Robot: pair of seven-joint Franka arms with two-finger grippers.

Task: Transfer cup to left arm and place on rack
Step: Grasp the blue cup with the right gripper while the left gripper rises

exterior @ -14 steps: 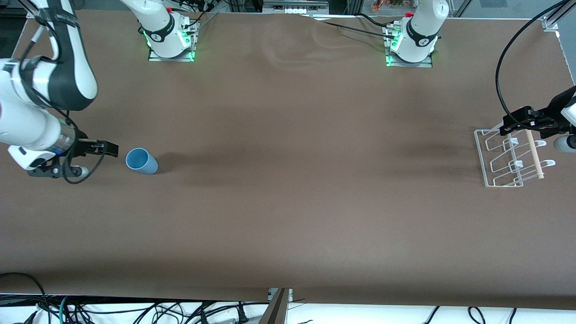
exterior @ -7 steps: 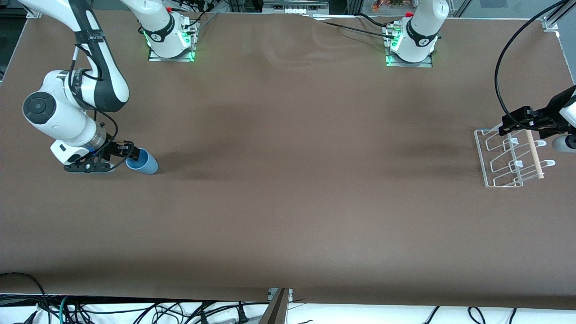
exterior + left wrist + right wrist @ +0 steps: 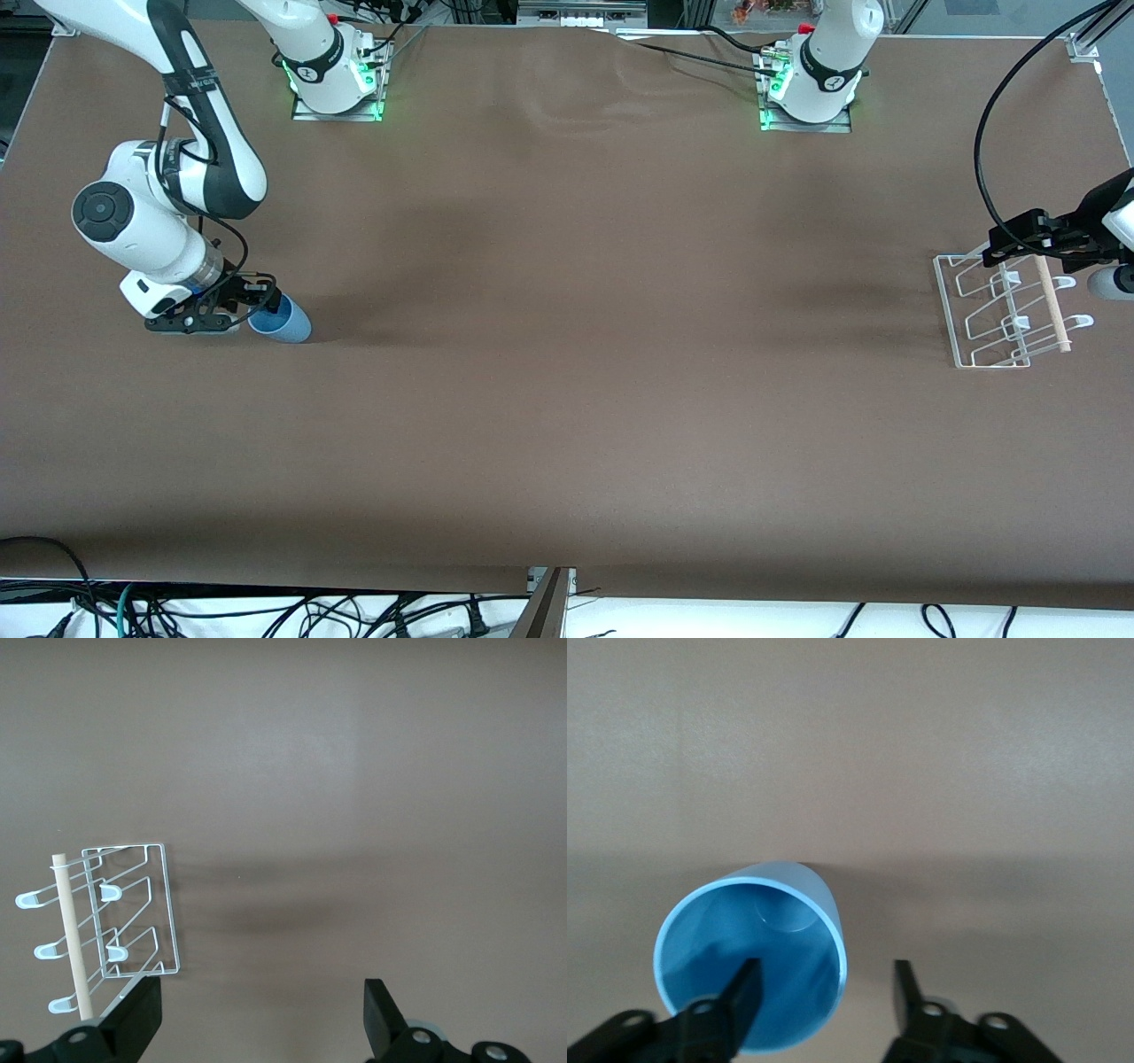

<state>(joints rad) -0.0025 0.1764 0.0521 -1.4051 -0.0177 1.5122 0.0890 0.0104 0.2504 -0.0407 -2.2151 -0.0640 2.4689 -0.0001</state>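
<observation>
Cup (image 3: 282,322) rim straddled by right pincer (image 3: 259,304), pointing straight down, low

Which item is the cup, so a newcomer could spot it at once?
Start at the right arm's end of the brown table, where the right gripper is low over the cloth. The cup stands upright there, one of the fingers inside its rim and one outside. It is the only light-blue thing; the white wire rack sits at the left arm's end.

Brown-covered table (image 3: 567,399), tangled cables (image 3: 266,616) on perhaps white floor below
</observation>
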